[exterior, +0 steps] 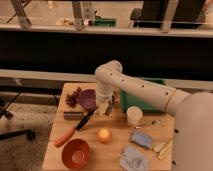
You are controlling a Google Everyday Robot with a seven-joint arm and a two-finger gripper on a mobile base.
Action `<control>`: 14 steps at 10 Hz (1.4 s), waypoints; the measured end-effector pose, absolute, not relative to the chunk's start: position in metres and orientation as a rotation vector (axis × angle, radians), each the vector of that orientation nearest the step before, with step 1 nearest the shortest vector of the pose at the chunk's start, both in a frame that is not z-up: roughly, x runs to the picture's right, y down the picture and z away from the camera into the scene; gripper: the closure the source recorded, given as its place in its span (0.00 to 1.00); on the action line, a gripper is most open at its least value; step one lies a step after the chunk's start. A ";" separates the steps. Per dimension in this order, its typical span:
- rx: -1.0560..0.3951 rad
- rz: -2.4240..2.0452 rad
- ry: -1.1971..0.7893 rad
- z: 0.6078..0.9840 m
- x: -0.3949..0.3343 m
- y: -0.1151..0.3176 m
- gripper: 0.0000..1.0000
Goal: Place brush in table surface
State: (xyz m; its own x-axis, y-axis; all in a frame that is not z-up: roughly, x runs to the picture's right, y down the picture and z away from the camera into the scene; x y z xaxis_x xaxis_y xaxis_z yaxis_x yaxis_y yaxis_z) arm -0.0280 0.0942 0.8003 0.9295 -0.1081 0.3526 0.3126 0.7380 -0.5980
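The white arm sweeps in from the lower right of the frame, bends at its elbow near the centre, and drops the gripper (106, 108) straight down over the table surface (114, 150). It hangs just right of the purple plate (87, 98) and just left of the green tray (143, 96).

The brush (85, 121) is a slim black stick on a slant. Its upper end points up toward the gripper and its lower end runs down-left to the carrot (65, 137). Whether that upper end touches the fingers, I cannot tell. A dark grey block (72, 115) lies just beside the brush on its left, below the plate.

A cluster of dark red fruit (73, 97) sits left of the plate. Toward the bottom left is an orange bowl (75, 154), with a small round orange fruit (103, 135) near it on the right. A white cup (133, 116) stands right of the gripper, in front of the tray. A blue cloth (141, 139) lies below the cup, well apart from the brush.
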 end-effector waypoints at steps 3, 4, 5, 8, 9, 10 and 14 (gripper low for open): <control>-0.706 -0.213 -0.286 0.801 -0.015 0.102 1.00; -0.703 -0.207 -0.281 0.805 -0.012 0.106 1.00; -0.699 -0.204 -0.281 0.807 -0.011 0.108 1.00; -0.689 -0.196 -0.287 0.813 -0.007 0.118 1.00; -0.691 -0.195 -0.289 0.815 -0.007 0.120 1.00; -0.695 -0.193 -0.287 0.817 -0.007 0.123 1.00; -0.711 -0.188 -0.286 0.822 -0.009 0.127 0.67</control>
